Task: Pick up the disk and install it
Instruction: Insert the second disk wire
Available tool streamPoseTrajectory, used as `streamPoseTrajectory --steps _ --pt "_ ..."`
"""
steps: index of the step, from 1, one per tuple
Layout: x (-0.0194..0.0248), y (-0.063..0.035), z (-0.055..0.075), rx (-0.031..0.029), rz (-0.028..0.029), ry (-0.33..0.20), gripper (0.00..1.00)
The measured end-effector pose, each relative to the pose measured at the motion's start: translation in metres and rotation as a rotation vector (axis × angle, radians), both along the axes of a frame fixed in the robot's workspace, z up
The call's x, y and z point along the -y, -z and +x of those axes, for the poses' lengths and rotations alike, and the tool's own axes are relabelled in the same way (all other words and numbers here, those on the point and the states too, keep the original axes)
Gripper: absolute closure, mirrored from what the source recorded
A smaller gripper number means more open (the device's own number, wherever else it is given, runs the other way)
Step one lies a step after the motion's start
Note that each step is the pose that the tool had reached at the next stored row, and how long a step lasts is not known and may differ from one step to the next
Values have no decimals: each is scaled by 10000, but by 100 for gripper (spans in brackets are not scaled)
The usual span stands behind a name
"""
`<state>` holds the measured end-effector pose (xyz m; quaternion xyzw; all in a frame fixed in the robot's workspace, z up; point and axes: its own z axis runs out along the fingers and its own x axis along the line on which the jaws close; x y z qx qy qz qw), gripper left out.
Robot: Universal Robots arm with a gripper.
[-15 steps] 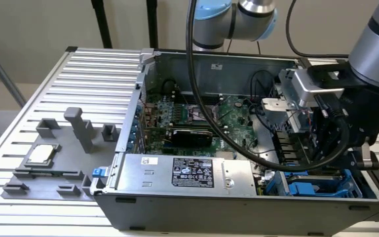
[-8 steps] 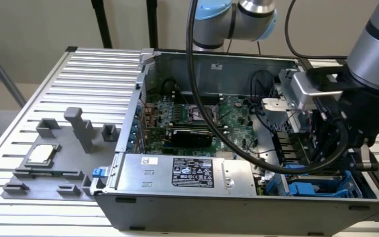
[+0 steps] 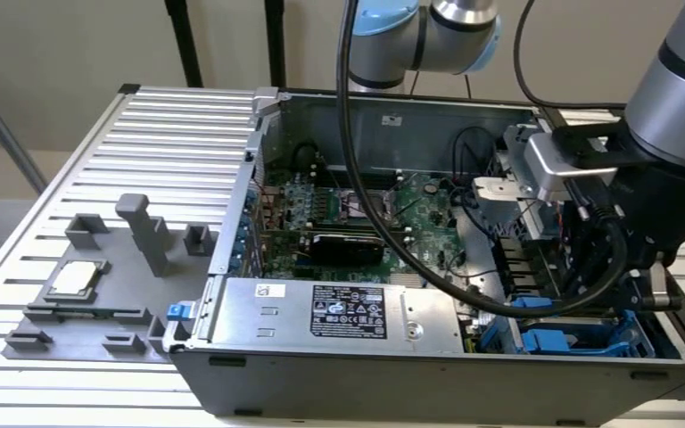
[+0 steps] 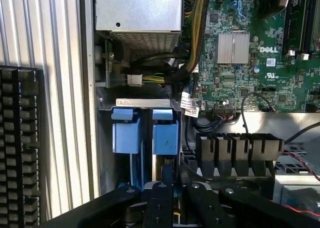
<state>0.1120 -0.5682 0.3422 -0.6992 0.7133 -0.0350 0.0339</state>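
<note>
Open PC case (image 3: 233,267) lying on a slatted metal table (image 3: 164,125), and the arm reaches down into the end of it at the exterior view's right, right over the drive bay (image 3: 581,343) where all the blue plastic is

In the wrist view the gripper (image 4: 175,198) is down at the bay with its black fingers (image 4: 159,203) pulled in narrow. They look closed on the thin edge of the disk (image 4: 165,135). The disk stands on edge in the bay, in the slot nearer the motherboard (image 4: 250,63), and its bright blue carrier end is the part you can actually see. Just beside it, in the slot nearer the case wall, sits a second blue carrier (image 4: 125,133), same shape and lined up with it. So the disk is in the bay slot with the gripper on it. How far down it is seated I can't tell

Other stuff: the big silver power supply (image 3: 342,312) with the black label is along the near wall of the case and also shows in the wrist view (image 4: 137,8), past the bay. A row of black connectors (image 4: 237,148) sits on the motherboard side of the disk. Out on the table, at the exterior view's left, there's a grey fixture plate (image 3: 93,312) with a small square silver chip (image 3: 75,278) on it, well apart from the arm
</note>
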Motion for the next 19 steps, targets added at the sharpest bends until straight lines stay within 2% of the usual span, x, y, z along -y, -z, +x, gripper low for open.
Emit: streamPoseTrajectory --steps 19 --pt "20 29 18 5 -14 1 100"
